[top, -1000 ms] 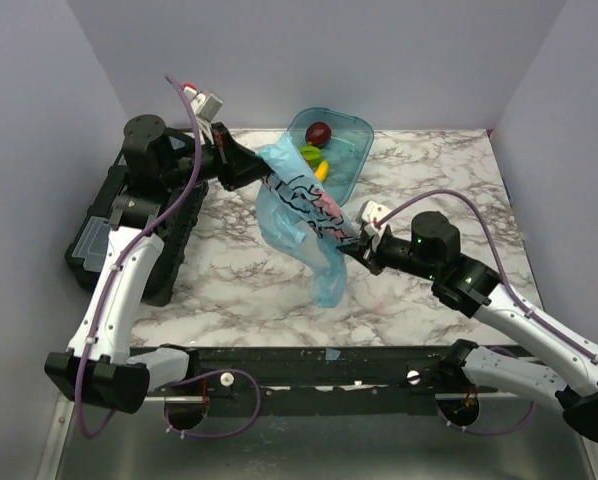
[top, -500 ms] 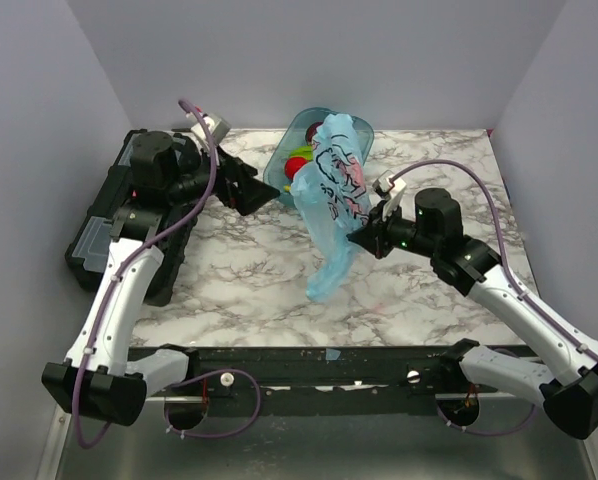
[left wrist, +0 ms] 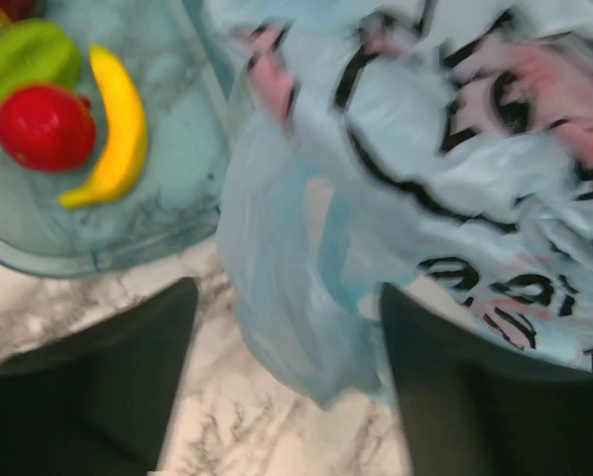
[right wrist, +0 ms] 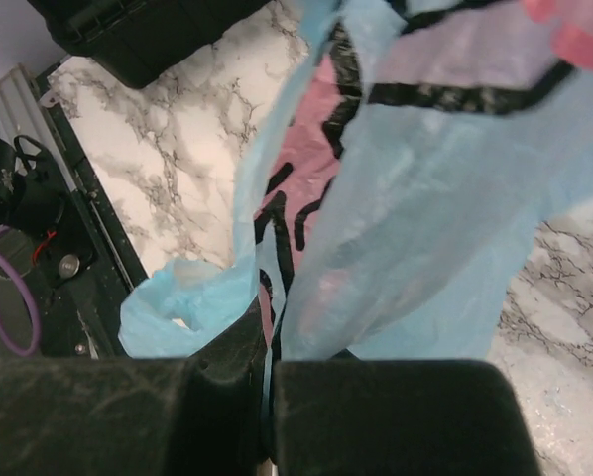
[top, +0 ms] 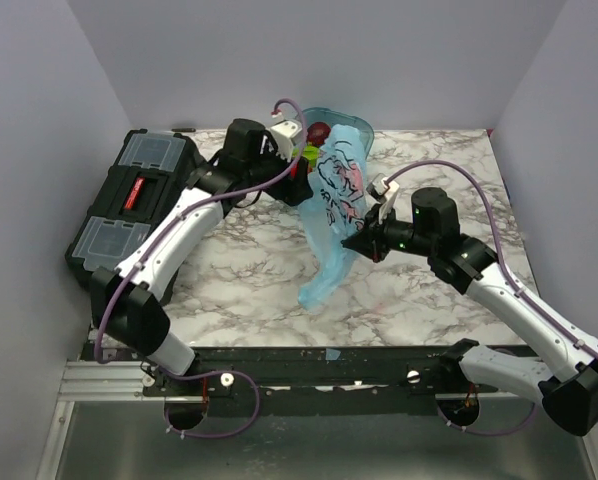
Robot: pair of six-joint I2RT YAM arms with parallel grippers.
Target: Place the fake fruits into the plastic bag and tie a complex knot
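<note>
Grip of the left gripper (top: 297,190) on the plastic bag (top: 336,190) is gone. One second ago it pinched the upper edge of the bag and stretched it against the right gripper (top: 357,243); half a second ago it had let go and drawn back to the left. Now the left arm has swung forward to the teal tray (top: 364,130), with its jaws spread wide. In the left wrist view a fold of the bag shows between the two fingers (left wrist: 88,387), but neither finger presses it.

The right gripper stays clenched on the middle of the bag, in about the same place as before. The bag hangs from it alone: the printed upper part stands against the tray, and the lower end hangs above the marble table (top: 239,270).

The fake fruits (left wrist: 44,127) are still in the tray, outside the bag. The black toolbox (top: 119,215), earlier partly covered by the left arm, is now mostly seen.
</note>
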